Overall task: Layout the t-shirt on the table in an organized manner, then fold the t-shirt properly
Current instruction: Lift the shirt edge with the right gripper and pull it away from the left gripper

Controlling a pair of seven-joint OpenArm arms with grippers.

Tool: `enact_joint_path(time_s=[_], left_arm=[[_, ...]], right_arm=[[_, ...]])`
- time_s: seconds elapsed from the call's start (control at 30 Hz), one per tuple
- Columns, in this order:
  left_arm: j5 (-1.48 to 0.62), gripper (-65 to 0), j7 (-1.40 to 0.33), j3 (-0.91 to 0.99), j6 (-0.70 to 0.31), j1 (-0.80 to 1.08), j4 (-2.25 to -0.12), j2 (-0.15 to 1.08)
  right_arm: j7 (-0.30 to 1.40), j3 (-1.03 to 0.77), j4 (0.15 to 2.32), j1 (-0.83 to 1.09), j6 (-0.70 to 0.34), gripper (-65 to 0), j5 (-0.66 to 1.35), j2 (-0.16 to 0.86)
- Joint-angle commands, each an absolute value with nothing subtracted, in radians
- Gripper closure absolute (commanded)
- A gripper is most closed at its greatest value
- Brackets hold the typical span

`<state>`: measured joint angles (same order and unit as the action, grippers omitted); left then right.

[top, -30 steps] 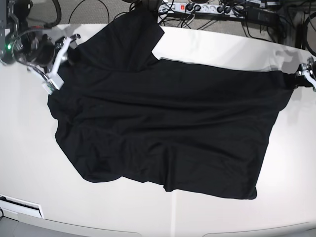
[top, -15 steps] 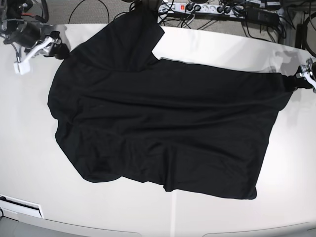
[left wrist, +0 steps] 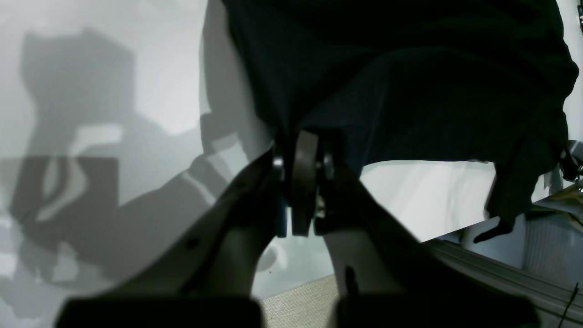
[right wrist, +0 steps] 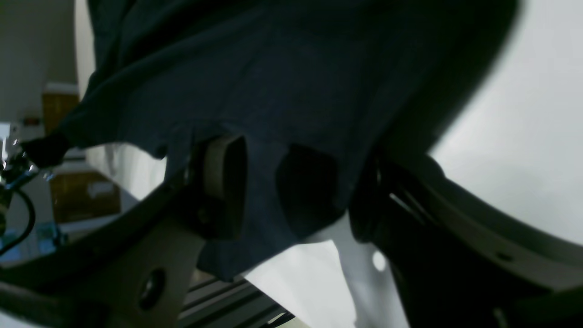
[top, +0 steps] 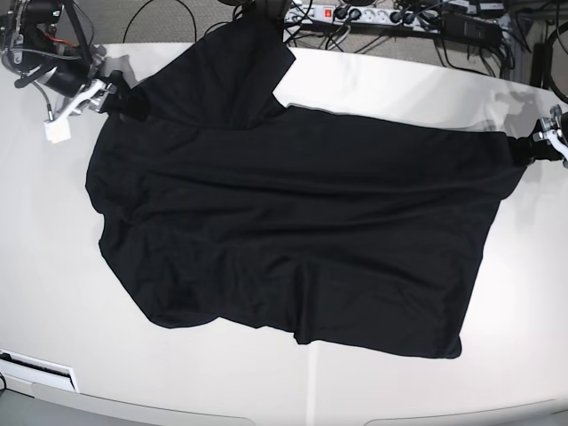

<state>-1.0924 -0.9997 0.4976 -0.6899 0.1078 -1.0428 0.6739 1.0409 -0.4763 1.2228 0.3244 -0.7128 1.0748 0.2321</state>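
The black t-shirt [top: 293, 213] lies spread over the white table [top: 399, 89], with one sleeve reaching over the far edge. My left gripper [top: 535, 147] is at the shirt's right corner, and the left wrist view shows it [left wrist: 303, 146] shut on the fabric's edge [left wrist: 410, 68] well above the table [left wrist: 136, 68]. My right gripper [top: 89, 102] is at the shirt's upper-left corner. In the right wrist view it [right wrist: 298, 168] is open, and the shirt's edge [right wrist: 273, 68] hangs between the spread jaws.
A power strip and cables [top: 355, 15] lie beyond the table's far edge. The table's rounded front edge [top: 284, 413] runs along the bottom. A white strip [top: 35, 368] sits at the lower left corner.
My right gripper pulled away from the shirt to the upper left, then came back right to the shirt's corner. The left gripper and the shirt have barely moved.
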Motion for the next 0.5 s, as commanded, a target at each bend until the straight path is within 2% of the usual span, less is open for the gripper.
enact_joint_path(time_s=[0.0, 0.2, 0.27, 0.3, 0.37, 0.4, 0.47], left_arm=[[-1.113, 0.0, -0.989, 0.505, -0.698, 0.099, -1.054, 0.704], [-1.113, 0.0, -0.989, 0.505, -0.698, 0.099, -1.054, 0.703], [-1.113, 0.0, -0.989, 0.505, -0.698, 0.099, -1.054, 0.703], [-1.114, 0.0, -0.989, 0.505, -0.698, 0.099, -1.054, 0.703], [-1.127, 0.0, -0.991, 0.505, -0.698, 0.099, -1.055, 0.704], [-1.147, 0.0, -1.002, 0.505, -0.698, 0.099, -1.055, 0.704], [-1.192, 0.0, -1.046, 0.505, -0.698, 0.099, -1.055, 0.707]], right_arm=[[1.097, -0.468, 1.224, 0.336, -0.698, -36.2, 1.021, 0.238], [1.099, -0.462, 1.224, 0.335, -0.698, -34.9, 1.021, 0.224], [1.081, -0.463, 1.224, 0.335, -0.698, -27.4, 1.021, 0.224], [1.081, -0.463, 1.224, 0.334, -0.698, -20.8, 1.021, 0.225], [1.089, -0.463, 1.224, 0.327, -0.698, -3.2, 1.021, 0.229], [1.104, -0.463, 1.226, 0.322, -0.698, 0.0, 1.025, 0.232], [1.142, -0.471, 1.247, 0.316, -0.698, 0.0, 1.039, 0.234]])
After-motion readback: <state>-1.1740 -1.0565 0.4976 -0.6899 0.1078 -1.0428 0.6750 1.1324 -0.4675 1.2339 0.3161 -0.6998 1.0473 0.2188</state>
